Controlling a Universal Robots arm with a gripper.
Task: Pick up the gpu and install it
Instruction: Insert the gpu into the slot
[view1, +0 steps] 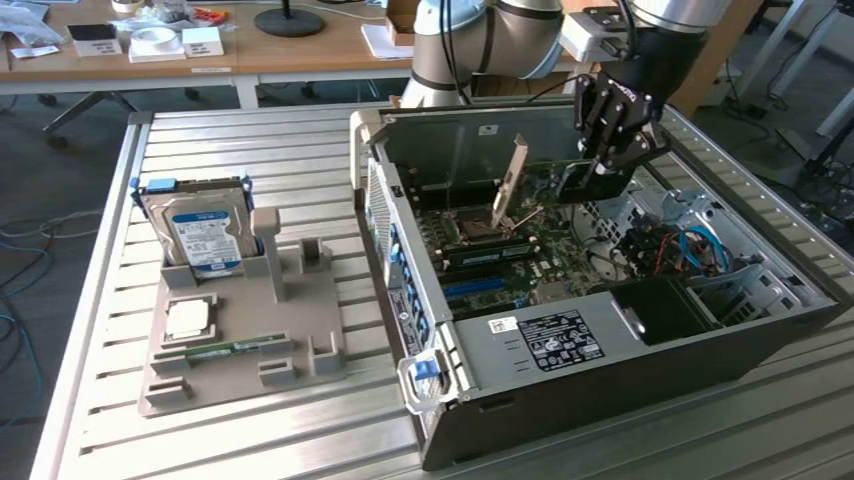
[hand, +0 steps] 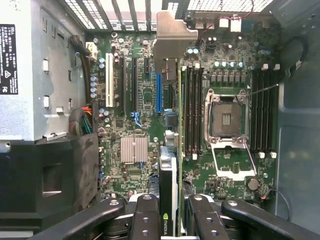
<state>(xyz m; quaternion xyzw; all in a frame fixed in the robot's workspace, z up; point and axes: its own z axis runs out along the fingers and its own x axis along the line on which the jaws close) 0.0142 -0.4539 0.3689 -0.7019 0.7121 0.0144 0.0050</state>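
- Inside the open black-and-grey steel computer case (view1: 587, 340), at two o'clock in the exterior view, the arm's black gripper (view1: 611, 160) hangs over the green motherboard (view1: 534, 260)
- Its fingers (hand: 145, 217) are pressed together on the gpu (hand: 169, 180), a thin dark card on a green board, one finger on each face
- The gpu (view1: 561, 185) is carried on edge above the board, and its pale metal bracket (view1: 513, 185) leans at eight o'clock from the gripper; it looks not yet seated
- In the wrist view the card's edge runs parallel to the long blue expansion slot (hand: 158, 92) and just beside it
- Doing this step well probably means keeping the card square to the slot, matching the bracket (hand: 172, 35) to the rear wall, and coming down straight without twisting
- At nine o'clock from the case, a grey plastic holder tray (view1: 240, 385) on the slatted aluminium table (view1: 267, 140) carries a silver hard drive with blue-white label (view1: 200, 235) and a narrow green memory stick (view1: 234, 347)
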